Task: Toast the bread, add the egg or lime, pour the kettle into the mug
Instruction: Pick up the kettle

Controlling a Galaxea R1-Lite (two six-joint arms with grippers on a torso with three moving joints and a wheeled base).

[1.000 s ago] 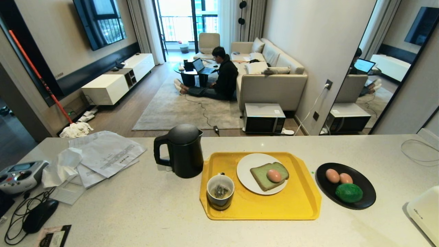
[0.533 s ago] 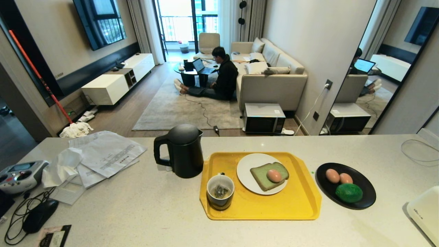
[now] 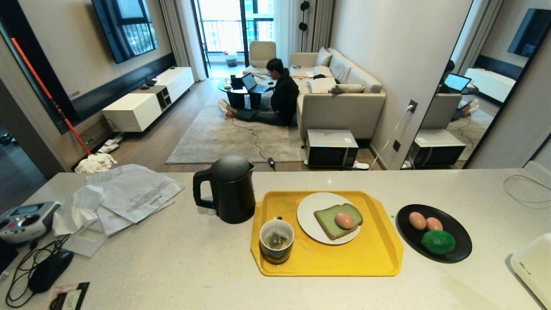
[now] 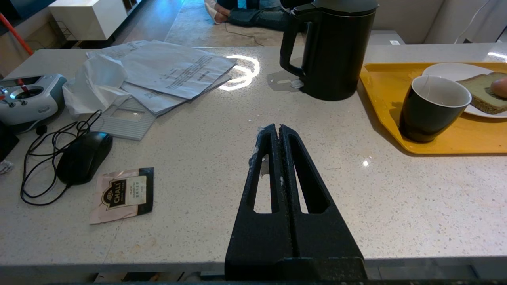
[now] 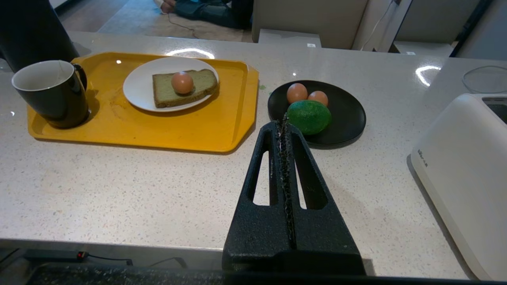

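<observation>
The pale green bread (image 3: 332, 219) lies on a white plate (image 3: 309, 211) on the yellow tray (image 3: 366, 258), with an egg (image 3: 343, 220) on top of it. A dark mug (image 3: 276, 240) with a tea bag inside stands on the tray's near left corner. The black kettle (image 3: 230, 189) stands just left of the tray. Two more eggs (image 3: 417, 220) and the lime (image 3: 438, 242) sit on a black plate (image 3: 458, 239) right of the tray. My left gripper (image 4: 279, 128) is shut and empty at the near counter edge. My right gripper (image 5: 284, 120) is shut and empty, short of the lime (image 5: 309, 116).
A white toaster (image 5: 467, 170) stands at the right edge. Papers (image 3: 133, 191), a remote controller (image 3: 23, 219), a mouse with cable (image 3: 49, 269) and a tea packet (image 4: 122, 194) lie on the left. A person sits on the rug beyond the counter.
</observation>
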